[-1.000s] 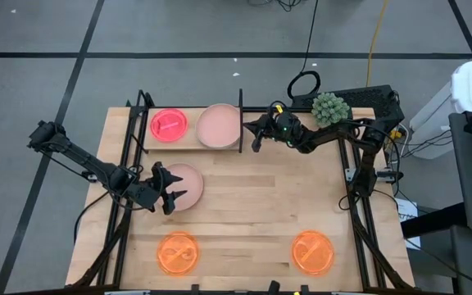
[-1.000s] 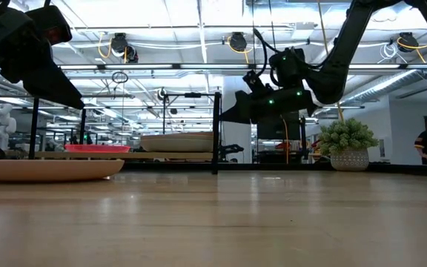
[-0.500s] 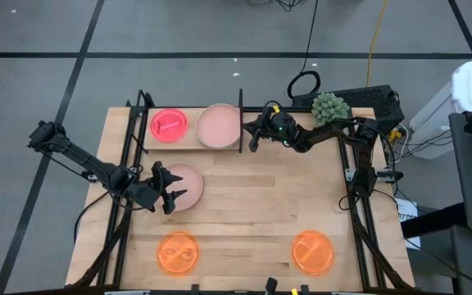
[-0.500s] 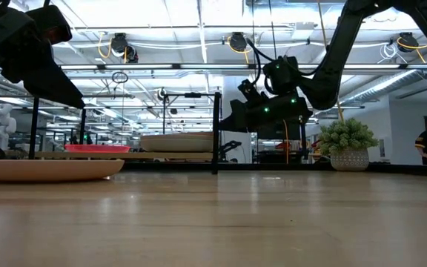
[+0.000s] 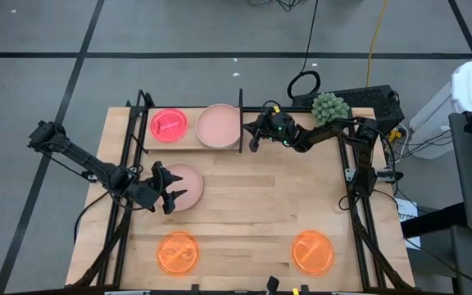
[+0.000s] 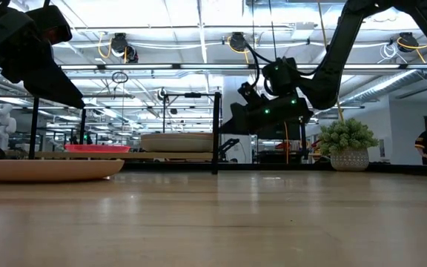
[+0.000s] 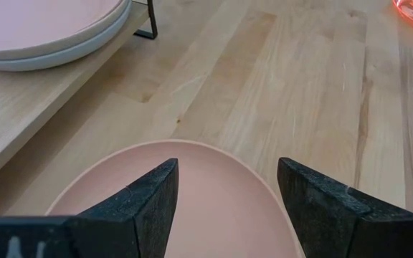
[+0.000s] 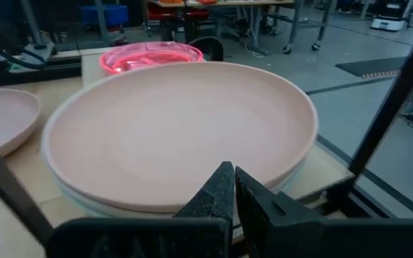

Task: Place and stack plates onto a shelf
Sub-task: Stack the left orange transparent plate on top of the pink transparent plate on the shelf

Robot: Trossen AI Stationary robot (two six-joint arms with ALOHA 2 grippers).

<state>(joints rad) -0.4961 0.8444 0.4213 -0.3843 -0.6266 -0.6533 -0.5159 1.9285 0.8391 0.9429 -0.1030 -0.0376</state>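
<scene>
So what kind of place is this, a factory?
More likely a robotics lab or workshop: a wooden table with two arms and practice plates, ceiling strip lights, and more benches behind.

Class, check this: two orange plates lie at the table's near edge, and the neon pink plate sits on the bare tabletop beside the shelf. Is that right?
Not quite. The neon pink plate sits on the shelf itself, next to the plate stack, as the high view shows. The two orange plates are as stated.
</scene>
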